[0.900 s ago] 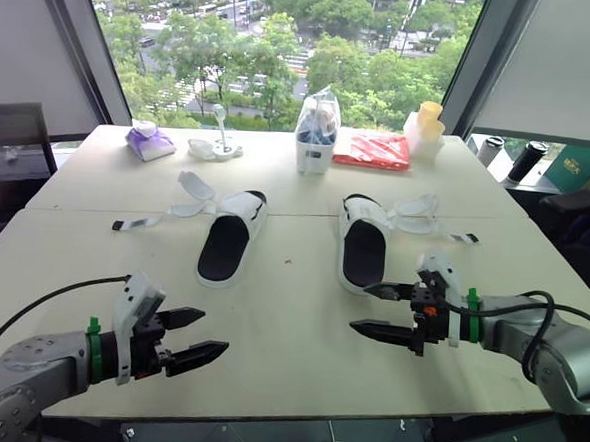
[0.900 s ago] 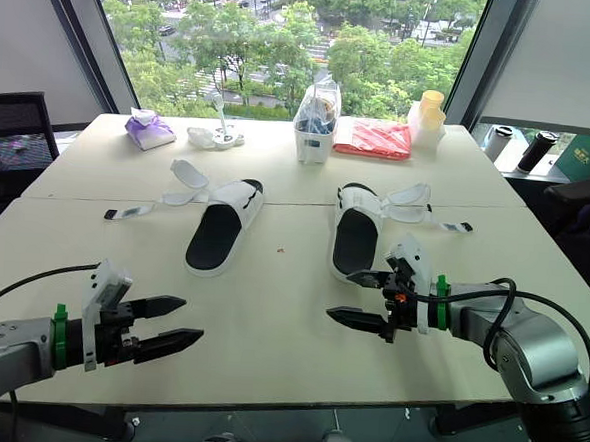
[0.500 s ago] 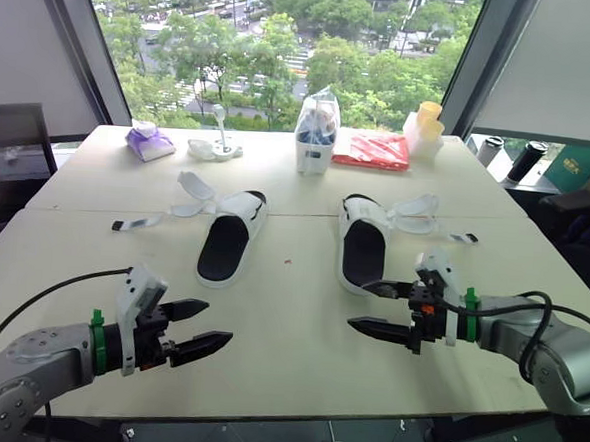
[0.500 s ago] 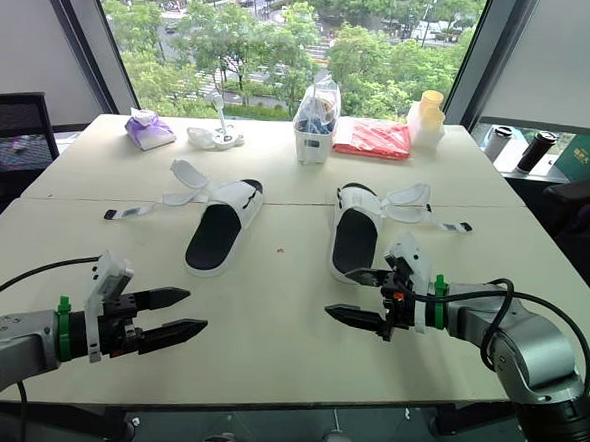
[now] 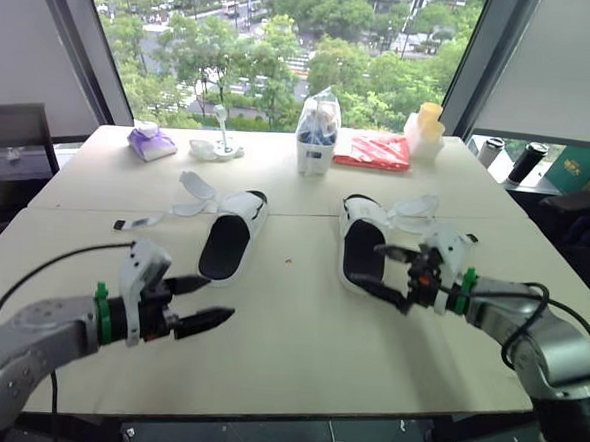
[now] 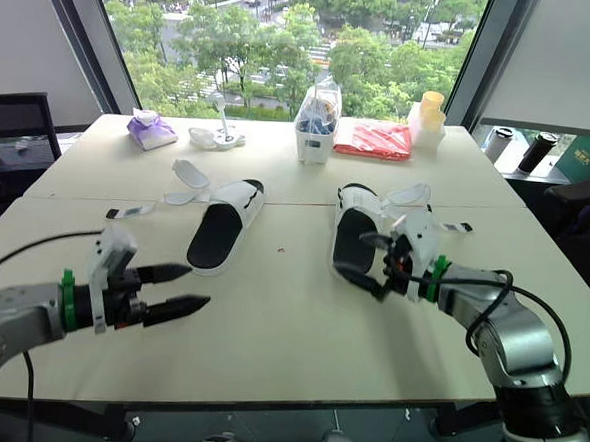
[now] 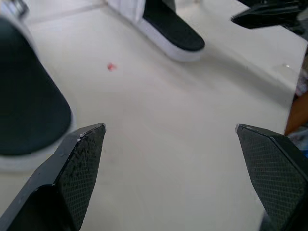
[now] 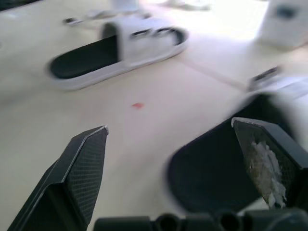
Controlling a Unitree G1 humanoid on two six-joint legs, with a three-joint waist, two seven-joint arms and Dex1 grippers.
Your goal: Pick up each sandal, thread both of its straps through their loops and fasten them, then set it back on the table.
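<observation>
Two white sandals with black insoles lie on the pale table [image 5: 288, 331]. The left sandal [image 5: 227, 245] has loose straps [image 5: 191, 189] splayed to its left. On the right sandal [image 5: 362, 249], the loose straps [image 5: 417, 208] splay to its right. My right gripper [image 5: 367, 265] is open, its fingers straddling that sandal's heel end [image 8: 216, 163]. Near the table's front left, my left gripper [image 5: 217, 298] is open and empty, a short way in front of the left sandal's heel [image 7: 29, 106].
Along the far edge stand a clear box of items [image 5: 317, 132], a red packet [image 5: 371, 151], yellow cups [image 5: 428, 124], a purple packet [image 5: 150, 140] and a white object [image 5: 216, 148]. A tiny red speck [image 5: 290, 261] lies between the sandals. A dark chair [image 5: 9, 138] stands at the left.
My right gripper has moved forward and up from the bare table to the right sandal's heel. My left gripper has edged forward toward the left sandal. Both stayed open.
</observation>
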